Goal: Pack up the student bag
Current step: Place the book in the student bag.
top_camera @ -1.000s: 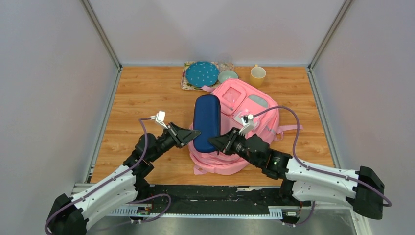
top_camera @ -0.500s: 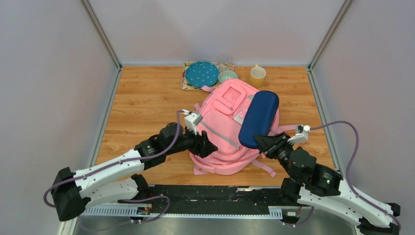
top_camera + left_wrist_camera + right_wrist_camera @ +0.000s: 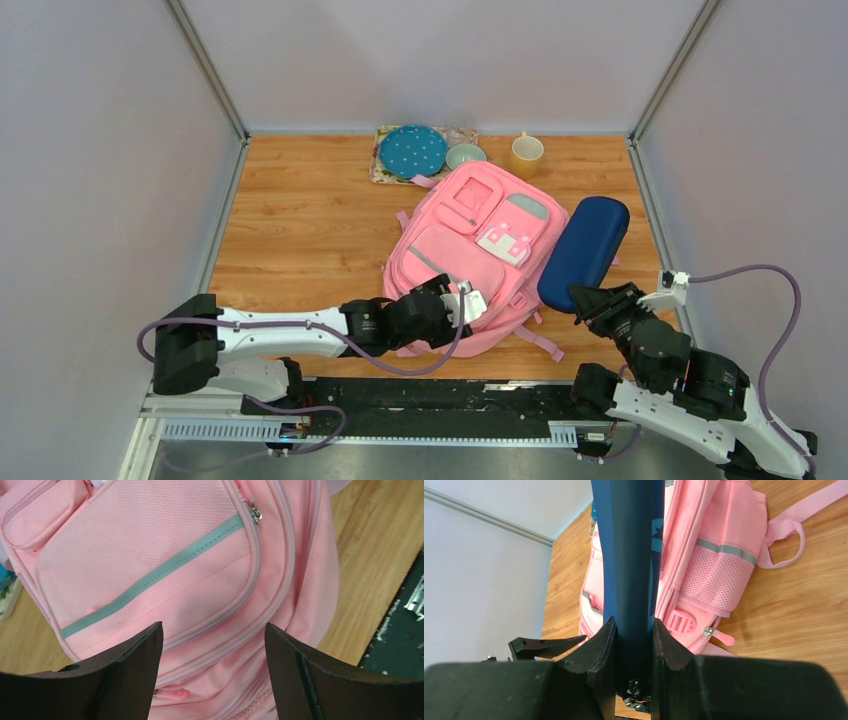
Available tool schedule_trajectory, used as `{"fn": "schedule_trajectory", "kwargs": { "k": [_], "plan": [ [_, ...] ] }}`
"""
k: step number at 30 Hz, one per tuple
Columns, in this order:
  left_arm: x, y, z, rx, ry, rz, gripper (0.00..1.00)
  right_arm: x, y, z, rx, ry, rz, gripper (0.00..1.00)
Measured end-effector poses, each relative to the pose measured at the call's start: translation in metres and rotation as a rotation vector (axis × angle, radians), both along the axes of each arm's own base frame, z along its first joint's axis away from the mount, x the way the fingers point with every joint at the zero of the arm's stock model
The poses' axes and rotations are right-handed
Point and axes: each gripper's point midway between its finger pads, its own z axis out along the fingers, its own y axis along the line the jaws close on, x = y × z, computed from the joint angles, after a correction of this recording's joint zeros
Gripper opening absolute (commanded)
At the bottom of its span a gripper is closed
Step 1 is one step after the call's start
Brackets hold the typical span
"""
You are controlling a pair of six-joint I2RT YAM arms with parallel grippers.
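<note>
Left pincer (image 3: 212,627): spread wide, nothing held.
Backpack (image 3: 470,250): laid flat, its front pocket directly beneath the left pincer, its side just beside the right pincer.
Right pincer (image 3: 634,624): clamped on a blue pouch (image 3: 585,250), raised alongside the backpack.

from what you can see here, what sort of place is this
Probably a robot lab test cell, not a home: plain grey walls in a metal frame box in a wooden table, and the left arm and right arm are bolted to a rail at its near edge.
</note>
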Motion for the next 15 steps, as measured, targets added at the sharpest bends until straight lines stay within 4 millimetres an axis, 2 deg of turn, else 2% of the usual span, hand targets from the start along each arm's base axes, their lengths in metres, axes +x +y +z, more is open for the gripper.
{"fn": "schedule_trajectory", "kwargs": {
  "k": [9,15],
  "plan": [
    [0.015,-0.020,-0.004,0.025,-0.103,-0.029,0.81,-0.003,-0.004,-0.008,-0.019,0.022,-0.002,0.00],
    [0.018,-0.032,-0.023,0.069,-0.108,-0.048,0.79,-0.004,-0.005,-0.006,0.005,0.018,0.001,0.00]
  ]
}}
